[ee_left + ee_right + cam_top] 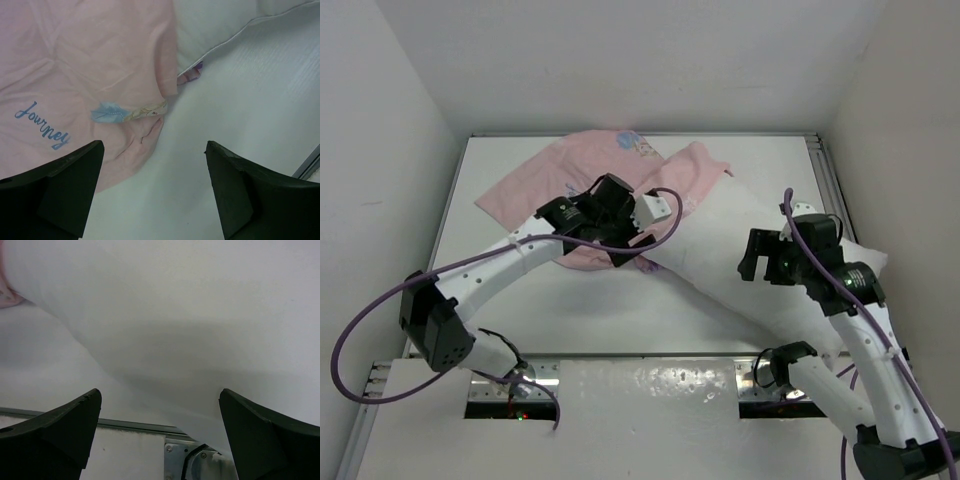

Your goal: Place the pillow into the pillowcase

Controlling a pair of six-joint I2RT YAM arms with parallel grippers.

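The pillowcase [545, 185] lies crumpled at the back left of the table, pale pink side out, with blue "Journey" lettering in the left wrist view [75, 70]. The white pillow [740, 235] stretches diagonally from the pillowcase toward the right arm, and pink fabric drapes over its far end. My left gripper [623, 250] hovers open above the pillowcase's near edge and bare table [155, 190], holding nothing. My right gripper [752, 258] is open over the pillow's near half [200, 315], with nothing between its fingers [65, 425].
White walls enclose the table on the left, back and right. A metal rail [135, 427] runs along the table's near edge, below the right gripper. A purple cable [360, 340] loops beside the left arm's base.
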